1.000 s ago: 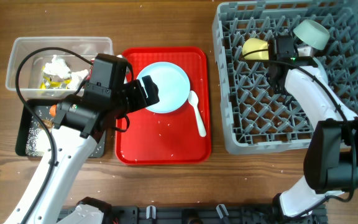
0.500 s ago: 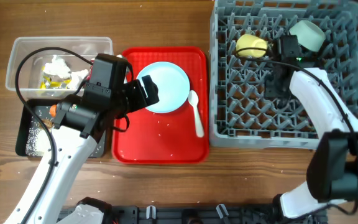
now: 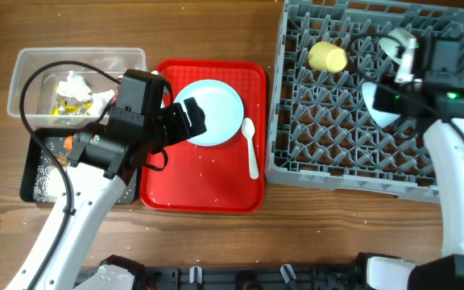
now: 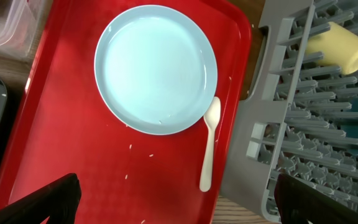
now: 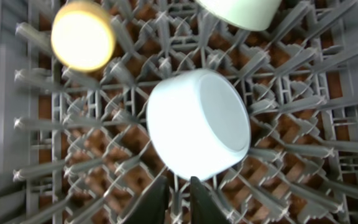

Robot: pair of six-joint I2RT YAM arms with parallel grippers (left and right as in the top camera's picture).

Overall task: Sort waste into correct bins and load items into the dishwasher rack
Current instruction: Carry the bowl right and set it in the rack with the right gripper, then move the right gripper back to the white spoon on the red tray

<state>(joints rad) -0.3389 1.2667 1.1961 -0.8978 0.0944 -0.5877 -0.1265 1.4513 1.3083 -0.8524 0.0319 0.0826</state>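
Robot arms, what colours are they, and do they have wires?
The left arm and right arm have white links and black joints. A thin black cable loops off the left one. The right one shows a tiny green light. The left gripper and right gripper have dark fingers.

Rack (image 3: 337, 179) near rows free; cup (image 3: 328, 57), blue bowl (image 5: 197, 124), green bowl (image 3: 393, 40) fill far rows.

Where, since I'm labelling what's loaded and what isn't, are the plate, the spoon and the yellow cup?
light-blue plate (image 4: 156, 68), left wrist view, centre of its face
white spoon (image 4: 209, 154), left wrist view, middle of its handle
yellow cup (image 3: 328, 57), overhead view, its side
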